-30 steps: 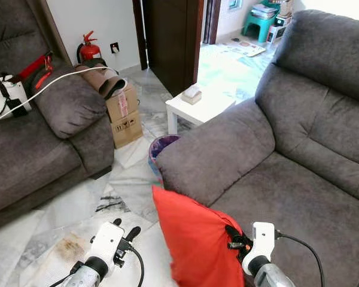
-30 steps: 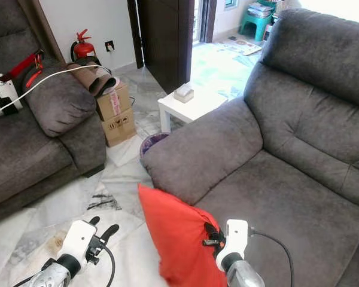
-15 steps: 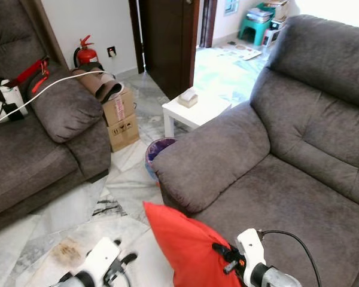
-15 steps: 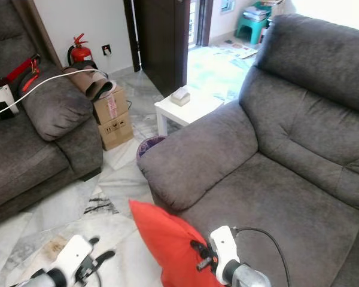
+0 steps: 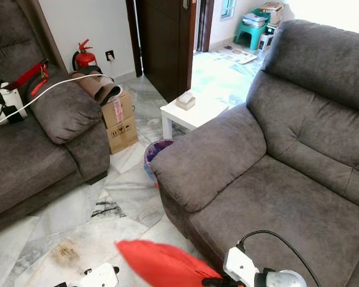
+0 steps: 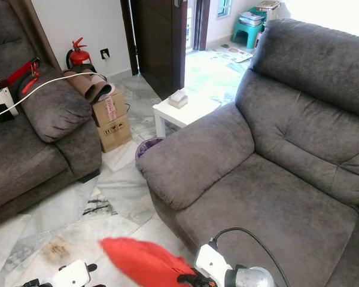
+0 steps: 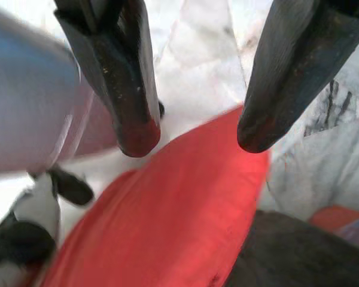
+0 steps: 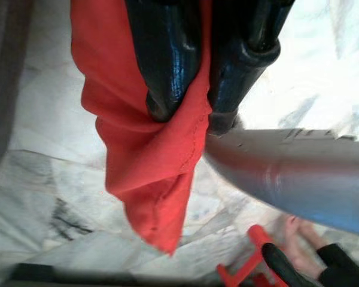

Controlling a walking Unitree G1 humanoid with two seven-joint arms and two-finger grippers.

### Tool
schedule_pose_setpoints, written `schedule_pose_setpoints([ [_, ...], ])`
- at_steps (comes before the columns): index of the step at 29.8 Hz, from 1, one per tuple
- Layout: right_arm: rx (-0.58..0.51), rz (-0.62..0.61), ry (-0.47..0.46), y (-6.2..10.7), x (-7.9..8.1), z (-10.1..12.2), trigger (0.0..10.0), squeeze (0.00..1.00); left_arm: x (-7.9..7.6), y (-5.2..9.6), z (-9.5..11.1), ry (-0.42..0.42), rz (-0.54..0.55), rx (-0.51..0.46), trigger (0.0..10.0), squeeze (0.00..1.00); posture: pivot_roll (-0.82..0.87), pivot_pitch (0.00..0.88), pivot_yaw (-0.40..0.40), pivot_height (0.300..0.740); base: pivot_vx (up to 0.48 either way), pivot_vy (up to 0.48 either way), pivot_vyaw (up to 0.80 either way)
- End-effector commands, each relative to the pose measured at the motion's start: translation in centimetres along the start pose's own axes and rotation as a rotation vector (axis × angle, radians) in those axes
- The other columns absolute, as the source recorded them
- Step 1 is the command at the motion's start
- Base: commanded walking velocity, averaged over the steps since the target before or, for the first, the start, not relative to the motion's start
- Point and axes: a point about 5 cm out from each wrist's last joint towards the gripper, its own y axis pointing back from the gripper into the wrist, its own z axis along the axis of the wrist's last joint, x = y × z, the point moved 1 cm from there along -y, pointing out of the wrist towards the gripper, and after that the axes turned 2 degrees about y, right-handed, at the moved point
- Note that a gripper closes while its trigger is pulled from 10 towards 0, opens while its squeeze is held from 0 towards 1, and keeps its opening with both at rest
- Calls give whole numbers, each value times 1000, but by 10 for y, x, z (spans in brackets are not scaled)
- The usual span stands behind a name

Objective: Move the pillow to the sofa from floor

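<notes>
Right wrist view: right gripper [image 8: 188, 116] pinches only the red pillow's [image 8: 146, 155] corner, left gripper [image 7: 194, 131] spread, so it might slip off short of the sofa [image 5: 275, 203].

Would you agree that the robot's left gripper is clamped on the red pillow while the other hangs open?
Not quite: the right gripper is clamped on the red pillow, as the right wrist view shows. The left gripper hangs open over it.

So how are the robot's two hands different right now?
The right gripper has its jaws shut on the red pillow, pinching the cloth. The left gripper has its jaws open with nothing between them, and the pillow lies beyond its fingertips. Both have two long black fingers and hang low over the marble floor.
</notes>
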Motion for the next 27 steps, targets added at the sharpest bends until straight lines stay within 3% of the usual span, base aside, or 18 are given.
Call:
schedule_pose_setpoints([
  [1,-34,30,58,1,-1,13,10000,0,-3,4,-6,-56,-50,33,10000,0,125,84,11,740,0,0,0],
  [5,-29,106,91,8,5,17,10000,0,-1,7,-9,-115,-104,55,10000,59,117,85,13,740,0,0,0],
  [6,-33,119,99,10,5,20,10000,0,-1,7,-10,-122,-114,60,10000,710,117,85,13,740,0,0,0],
  [7,-45,145,116,15,6,27,10000,0,-2,7,-12,-149,-146,78,10000,1000,111,85,13,740,0,0,0],
  [19,-84,232,218,35,12,58,10000,0,-4,5,-15,-176,-203,90,10000,1000,97,83,8,740,0,0,0],
  [27,-86,265,202,43,15,64,10000,0,16,8,-7,-210,-156,59,10000,1000,99,84,-4,740,0,0,0],
])
